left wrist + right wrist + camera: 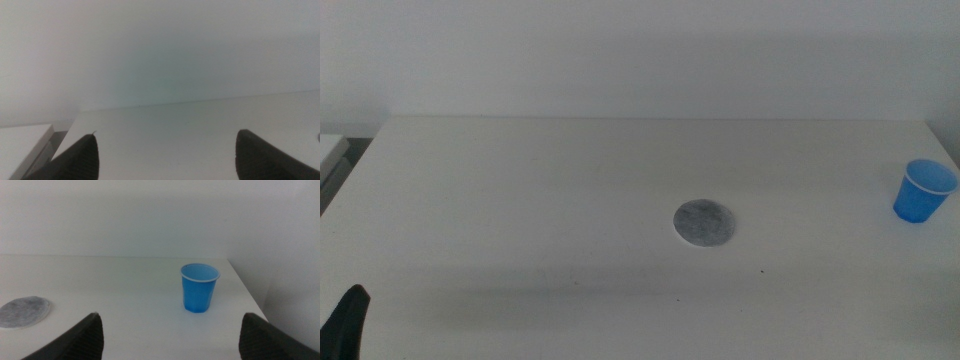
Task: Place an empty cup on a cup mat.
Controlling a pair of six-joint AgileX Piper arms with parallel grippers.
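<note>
On my middle feed the white table [520, 200] fills nearly the whole frame, running from a pale wall along the top down to the bottom edge.

Next in size is the cup mat [704, 223], lying flat a little right of the frame's centre. I see a round grey disc, speckled, with a thin white edge around it. It also shows in the right wrist feed [22, 312], well apart from the cup.

The cup [923, 191] stands at the far right of the middle frame, about halfway up, near the table's right edge. It is bright blue plastic, upright, mouth up, narrowing toward its base, with a pale rim. The right wrist feed [199, 287] shows its inside is empty, and nothing touches it.

The right gripper [170, 337] has its jaws wide apart, short of the cup and holding nothing; I cannot find it on the middle feed.

The left gripper [165, 155] has its jaws spread too, over bare table. On the middle feed only a dark tip [346, 322] shows in the lower left corner.
</note>
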